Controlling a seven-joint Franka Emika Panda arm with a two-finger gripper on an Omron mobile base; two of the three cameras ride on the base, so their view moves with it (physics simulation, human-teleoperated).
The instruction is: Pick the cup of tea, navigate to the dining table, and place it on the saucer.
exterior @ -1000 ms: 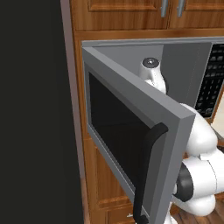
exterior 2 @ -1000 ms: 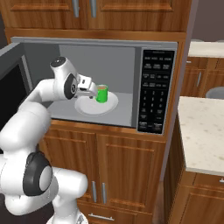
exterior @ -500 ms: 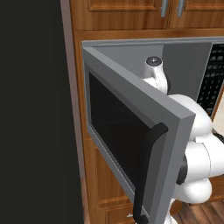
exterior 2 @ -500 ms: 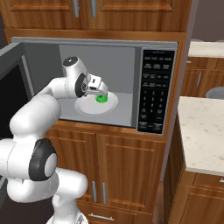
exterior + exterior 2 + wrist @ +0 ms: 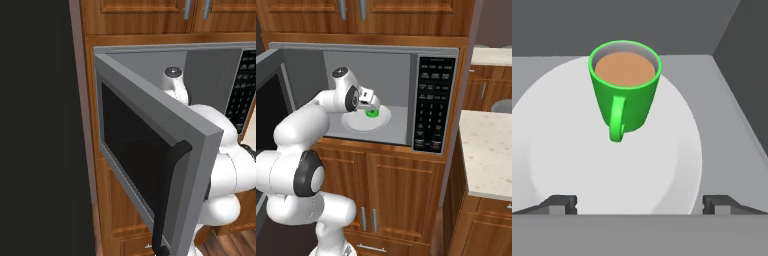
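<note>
- My gripper (image 5: pixel 640 202) is inside the microwave (image 5: pixel 436 55), fingers spread wide, nothing between them
- cup of tea (image 5: pixel 625 87) sits upright on the white turntable plate (image 5: pixel 662 170), just ahead of my fingertips (image 5: pixel 562 202), handle facing me
- microwave door (image 5: pixel 150 150) swung open at left
- Stone countertop (image 5: pixel 488 150) off to the right

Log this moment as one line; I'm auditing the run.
phase: reach | gripper: open, short of green tea mug | mug: upright on white microwave turntable
</note>
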